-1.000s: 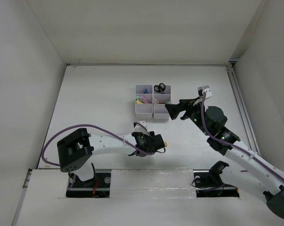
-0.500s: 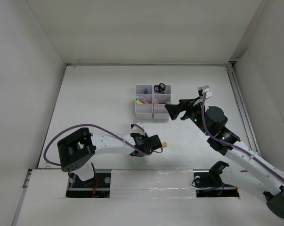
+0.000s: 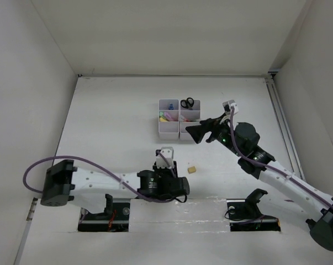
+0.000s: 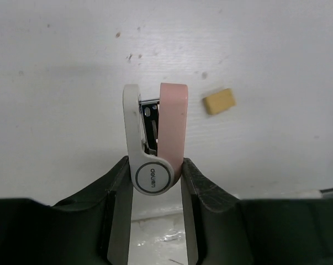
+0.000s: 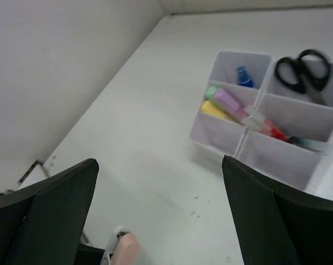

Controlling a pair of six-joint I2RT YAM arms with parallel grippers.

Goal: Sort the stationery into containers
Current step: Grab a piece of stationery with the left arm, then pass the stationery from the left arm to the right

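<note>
White walled table (image 3: 111,121) with tan eraser (image 3: 192,169)

The left arm (image 3: 100,181) lies low along the near edge of the desk (image 3: 116,116). It is stretched out from its far-left end toward the middle, with the wrist camera standing up above the forearm. The left claw (image 4: 155,164) faces down at the desk, and its two fingers (image 4: 120,187) are pressed against either side of a pink stapler (image 4: 165,127). The right arm (image 3: 282,179) climbs from the lower right toward the centre. The right claw (image 3: 193,133) points left, raised off the surface, with its jaws spread wide apart.
</note>
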